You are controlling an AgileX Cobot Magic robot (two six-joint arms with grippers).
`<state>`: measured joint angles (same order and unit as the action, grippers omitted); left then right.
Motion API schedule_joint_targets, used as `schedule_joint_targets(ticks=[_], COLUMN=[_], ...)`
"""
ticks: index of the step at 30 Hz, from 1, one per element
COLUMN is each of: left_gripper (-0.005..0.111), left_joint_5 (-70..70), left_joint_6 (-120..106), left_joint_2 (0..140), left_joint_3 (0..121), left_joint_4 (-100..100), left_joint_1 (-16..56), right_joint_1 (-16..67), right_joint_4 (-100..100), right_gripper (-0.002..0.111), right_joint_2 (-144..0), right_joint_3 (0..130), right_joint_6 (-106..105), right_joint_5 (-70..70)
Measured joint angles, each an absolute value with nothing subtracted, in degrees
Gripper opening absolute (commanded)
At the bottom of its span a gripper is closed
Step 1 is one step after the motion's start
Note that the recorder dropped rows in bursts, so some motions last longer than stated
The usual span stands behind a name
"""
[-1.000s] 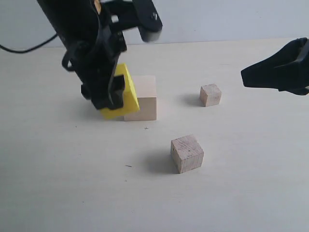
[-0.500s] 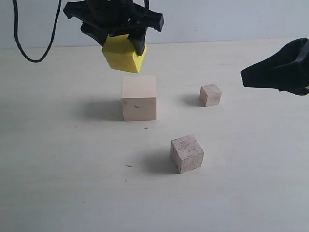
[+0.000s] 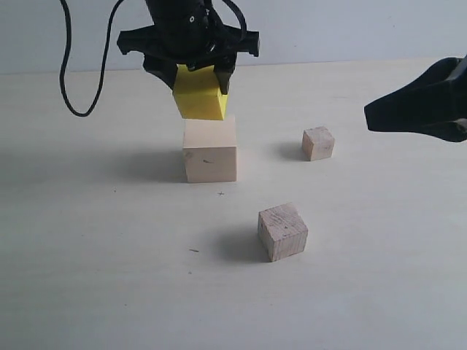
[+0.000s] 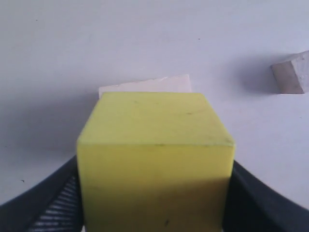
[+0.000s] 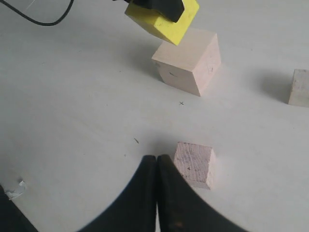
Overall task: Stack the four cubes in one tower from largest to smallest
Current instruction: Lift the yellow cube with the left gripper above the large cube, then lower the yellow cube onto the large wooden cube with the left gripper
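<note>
End effector (image 3: 199, 82) has lowered yellow cube (image 3: 199, 100) (still clamped) over largest cube (image 3: 210, 153).

Second-largest cube (image 3: 199, 95) directly over largest cube (image 3: 210, 153)

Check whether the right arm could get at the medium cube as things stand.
Probably yes. The medium cube stands alone, nothing on it or between it and the shut right gripper; the left gripper is off over the largest cube, holding the yellow cube.
</note>
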<state>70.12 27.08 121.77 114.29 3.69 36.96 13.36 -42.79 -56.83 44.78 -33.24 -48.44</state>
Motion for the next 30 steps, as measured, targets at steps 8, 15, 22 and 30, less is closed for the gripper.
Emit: schedule_joint_targets(ticks=[8,15,22,30], left_gripper=[0.0,0.0,0.0,0.0], left_joint_5=[70.1,70.1,70.1,70.1], left_joint_6=[29.4,30.5,31.0,26.8], left_joint_2=[123.5,124.9,126.6,126.8], left_joint_3=[114.5,118.3,119.7,119.7], left_joint_4=[3.7,1.2,-1.2,-3.0], left_joint_1=[35.6,35.6,35.6,35.6], right_joint_1=[13.4,13.4,13.4,13.4], right_joint_4=[-42.8,-42.8,-42.8,-42.8], right_gripper=[0.0,0.0,0.0,0.0], right_joint_2=[-56.8,-56.8,-56.8,-56.8], right_joint_3=[44.8,44.8,44.8,44.8], right_joint_6=[-31.6,-31.5,-31.5,-31.5], right_joint_5=[-48.5,-48.5,-48.5,-48.5])
